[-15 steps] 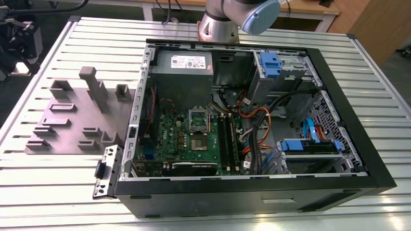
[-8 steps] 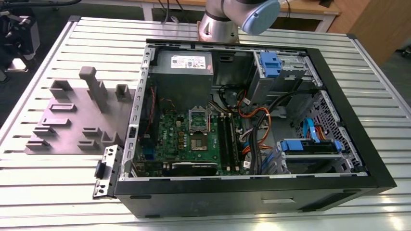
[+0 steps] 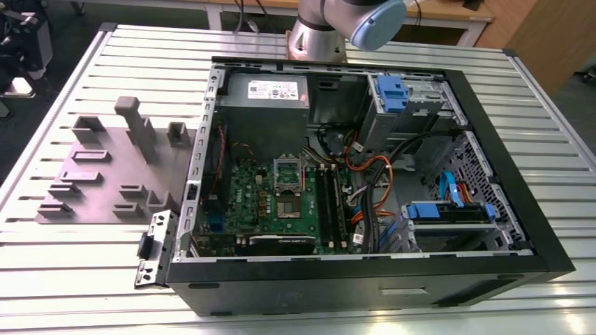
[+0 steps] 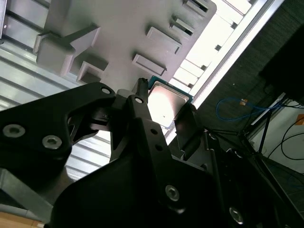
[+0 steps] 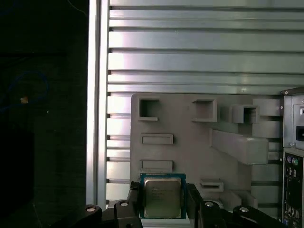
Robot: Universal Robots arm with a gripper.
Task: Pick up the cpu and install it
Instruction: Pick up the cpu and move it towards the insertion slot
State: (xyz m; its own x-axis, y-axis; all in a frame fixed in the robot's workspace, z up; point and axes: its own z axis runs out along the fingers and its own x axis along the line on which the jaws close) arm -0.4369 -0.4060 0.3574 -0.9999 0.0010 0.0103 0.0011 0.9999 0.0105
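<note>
A slatted aluminium table (image 3: pixel 75 279) carries everything, its ribs running across the exterior view. An open black computer case (image 3: pixel 373 279) lies on it and takes up the middle and the exterior view's right. The grey arm (image 3: pixel 322 31) rises from the table's far edge, just behind the case, with a blue cap on its joint.

A flat grey fixture plate (image 3: pixel 102 188) lies to the exterior view's left of the case and just beside it. It is studded with raised blocks and shallow rectangular pockets. Both wrist views look down on this plate from well above (the first wrist view also catches a corner of the case's rear panel).

Inside the case, the green motherboard (image 3: pixel 279 202) lies flat against the bottom panel. A metal socket frame (image 3: pixel 287 169) stands near its middle, and two long memory slots lie beside it.

The gripper (image 5: pixel 163 203) is black, with bolted linkages. Its two fingers (image 5: pixel 192 202) are drawn in against opposite edges of the cpu (image 5: pixel 163 197), pinching it between them.

The cpu's silver lid faces the camera in the first wrist view, with a blue-green rim around it. In the second wrist view the chip (image 4: pixel 164 102) shows as a bright tilted square between the dark fingers. It is held clear of the surface, over one corner of the fixture plate near the table's border rail.
</note>
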